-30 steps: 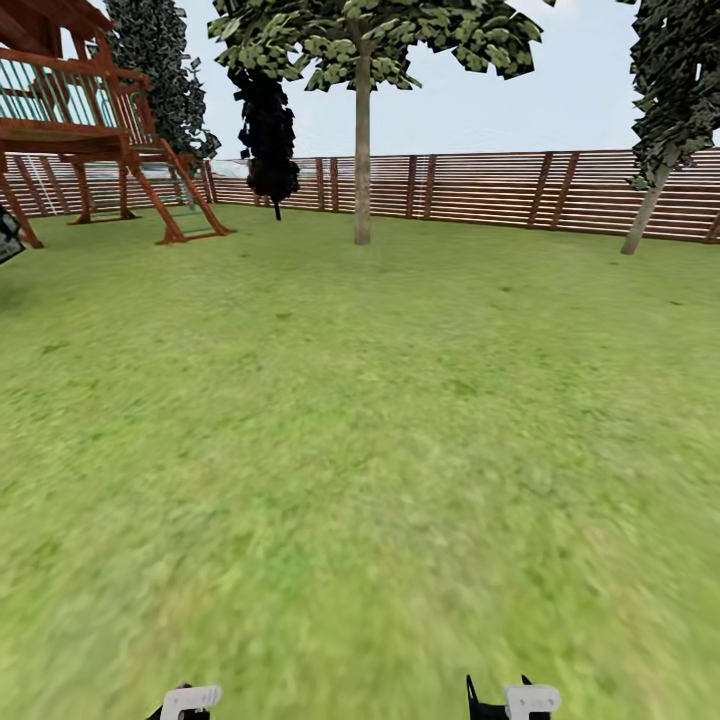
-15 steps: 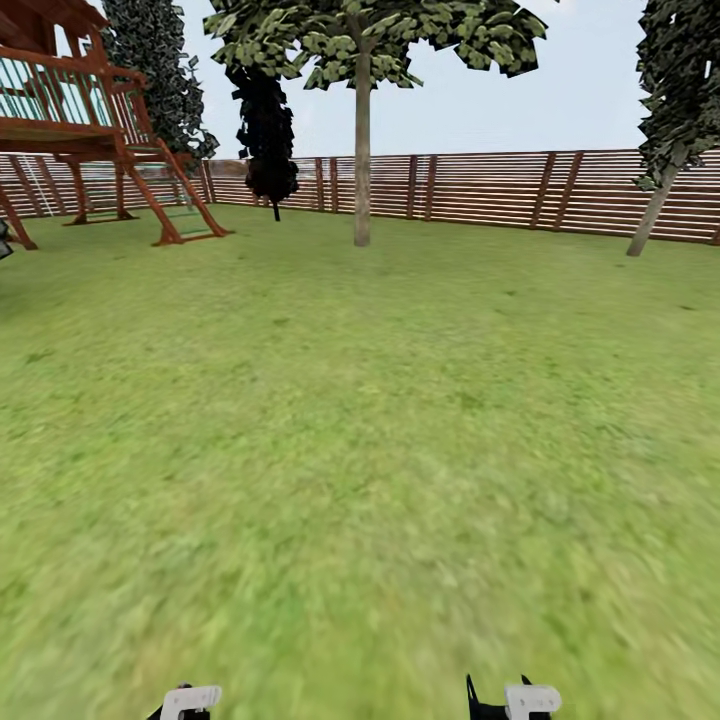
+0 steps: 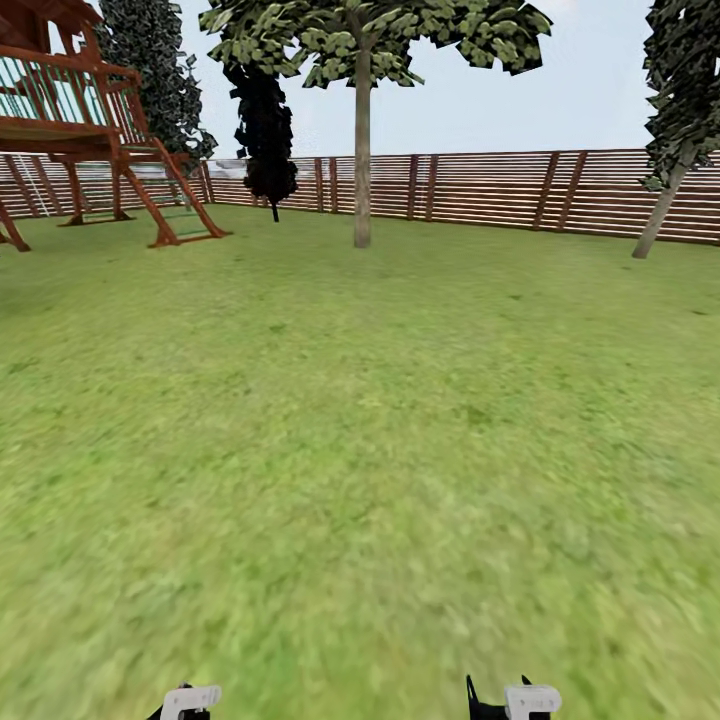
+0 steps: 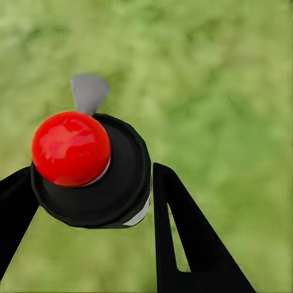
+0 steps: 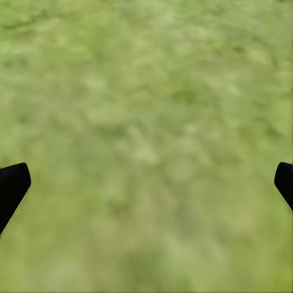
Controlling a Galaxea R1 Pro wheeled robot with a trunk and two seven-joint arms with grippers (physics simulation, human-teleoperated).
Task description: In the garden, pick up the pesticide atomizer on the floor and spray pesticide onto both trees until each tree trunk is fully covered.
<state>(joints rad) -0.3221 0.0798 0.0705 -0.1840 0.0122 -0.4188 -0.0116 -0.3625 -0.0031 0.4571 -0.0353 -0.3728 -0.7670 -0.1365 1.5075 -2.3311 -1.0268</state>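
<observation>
1. Across the last second the whole head view has slid a little: the play tower (image 3: 90, 130) at the far left sits nearer the picture edge, the leaning tree (image 3: 660, 215) at the right has drifted further right, and a dark object that showed at the left edge is gone from sight. That is the camera moving with the robot, not the things moving; I judge the robot is rolling straight forward over the lawn (image 3: 360, 450)
2. What it means: the pick-up looks done, and this is the drive toward the first tree, so spraying has not yet begun
3. The left pincer (image 4: 91, 201) is closed around the atomizer (image 4: 91, 177): one black finger presses each side of its round black cap, with the red button (image 4: 71, 148) on top and a small grey nozzle (image 4: 89, 91) poking out beyond it. Grass lies well below the fingers
4. The right pincer (image 5: 146, 180) is spread wide and holds nothing; its two black tips sit at the far sides of that view with bare grass between them
5. The straight tree (image 3: 362, 150) stands well ahead of both pincers, roughly midway between them, in front of the slatted fence (image 3: 500, 190). The leaning tree is far ahead and off to the right pincer's side. A black conifer (image 3: 265, 130) stands beyond the left pincer's side
6. No brand, label or writing can be read anywhere
</observation>
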